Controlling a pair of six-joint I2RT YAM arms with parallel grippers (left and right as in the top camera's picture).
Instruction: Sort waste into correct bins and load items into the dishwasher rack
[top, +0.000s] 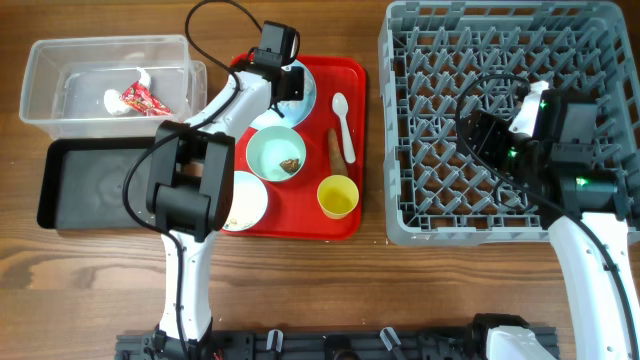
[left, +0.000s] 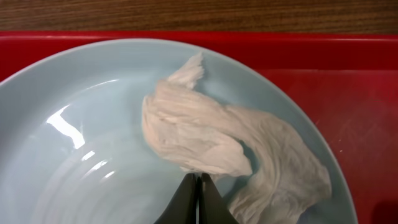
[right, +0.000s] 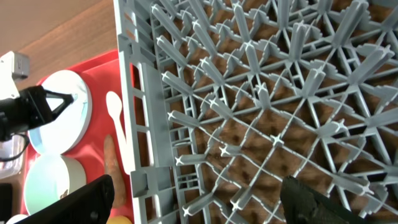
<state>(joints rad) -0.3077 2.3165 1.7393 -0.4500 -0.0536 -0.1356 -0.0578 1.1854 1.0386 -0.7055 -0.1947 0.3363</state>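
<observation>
The left gripper (left: 198, 182), its jaws pressed together, touches the near edge of the white tissue (left: 211, 140) on the blue plate (left: 74, 162). The right gripper (right: 199, 202) is spread wide over the rack (right: 261, 93).

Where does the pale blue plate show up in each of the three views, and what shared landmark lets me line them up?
Overhead: the plate sits at the far edge of the red tray, left of centre.
Left wrist: the plate fills most of the frame, with the tissue on it.
Right wrist: the plate is at far left, mid-height, left of the rack.
Landmark: the red tray under it.
</observation>
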